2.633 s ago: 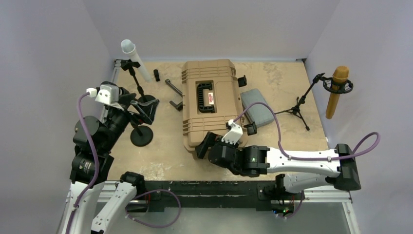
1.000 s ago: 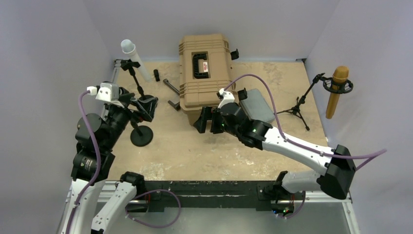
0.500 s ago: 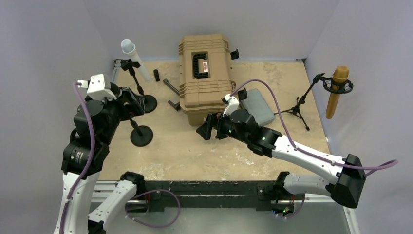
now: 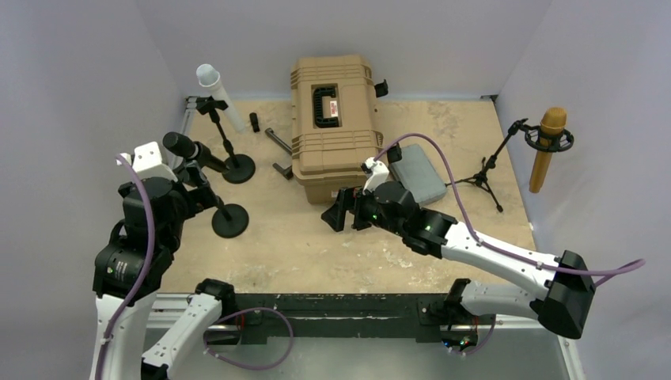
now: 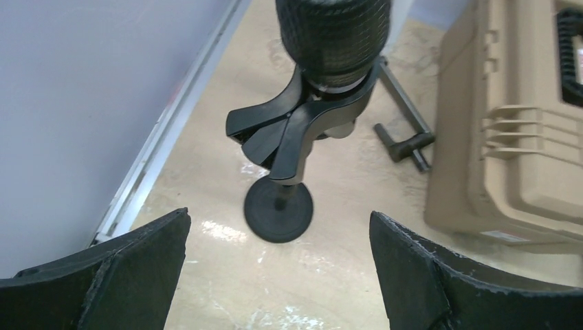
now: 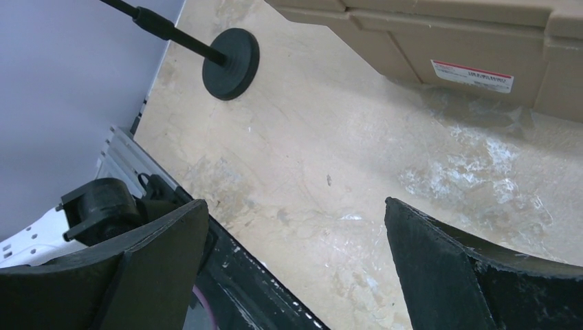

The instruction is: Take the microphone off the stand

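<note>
The black microphone [image 4: 183,147] is still sitting in its clip [image 5: 302,127] on top of the stand [image 4: 230,222] at the left side of the counter [image 4: 316,245], head aimed at the left wall, so nothing's been removed yet. What's new: the left claw [image 5: 278,227] was crowded right over the mic and clip a second ago and has now backed off toward the near edge, so the mic is in plain sight from above. In the wrist view it's looking straight at the mic's textured head, jaws spread as wide as they go, holding nothing, the mic out beyond the fingertips. The right claw [image 6: 294,205] is also wide open and empty, hovering over bare counter just in front of the tan case [image 4: 332,119], which got shoved toward the far wall a couple of seconds back and hasn't budged since. My read: case is out of the way, left arm has lined itself up, and the actual grab on the mic is what's next. I'd watch that the stand doesn't tip when it pulls
</note>
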You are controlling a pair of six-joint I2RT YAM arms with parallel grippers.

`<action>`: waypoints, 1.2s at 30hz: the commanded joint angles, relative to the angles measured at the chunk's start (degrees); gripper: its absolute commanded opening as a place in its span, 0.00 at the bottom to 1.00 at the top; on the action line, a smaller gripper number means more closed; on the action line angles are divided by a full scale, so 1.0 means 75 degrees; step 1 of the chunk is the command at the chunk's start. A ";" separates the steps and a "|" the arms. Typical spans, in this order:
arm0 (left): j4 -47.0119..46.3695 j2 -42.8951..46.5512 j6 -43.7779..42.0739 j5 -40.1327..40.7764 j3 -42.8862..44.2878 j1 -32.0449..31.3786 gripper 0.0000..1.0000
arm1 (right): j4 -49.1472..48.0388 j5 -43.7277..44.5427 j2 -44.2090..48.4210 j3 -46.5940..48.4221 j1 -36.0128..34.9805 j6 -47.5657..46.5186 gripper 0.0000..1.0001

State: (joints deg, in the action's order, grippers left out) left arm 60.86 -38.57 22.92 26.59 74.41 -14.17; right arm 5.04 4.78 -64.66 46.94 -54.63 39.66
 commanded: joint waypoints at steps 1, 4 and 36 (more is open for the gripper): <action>-0.0636 0.0128 -0.0542 0.0772 -0.0655 -0.0026 1.00 | -0.0273 -0.0022 0.0305 -0.0137 -0.0025 -0.0162 0.99; -0.1322 0.0127 -0.0889 0.0876 -0.0974 -0.0020 1.00 | -0.0257 0.0016 0.0358 -0.0178 -0.0028 -0.0167 0.99; -0.2930 -0.1668 -0.0261 0.1884 0.0388 -0.0020 0.84 | -0.0080 -0.0145 -0.0108 0.0225 -0.0025 -0.0294 0.99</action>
State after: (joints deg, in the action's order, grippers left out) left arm 41.85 -50.74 19.00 38.24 75.77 -14.22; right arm 5.15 4.25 -65.32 45.84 -54.65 38.52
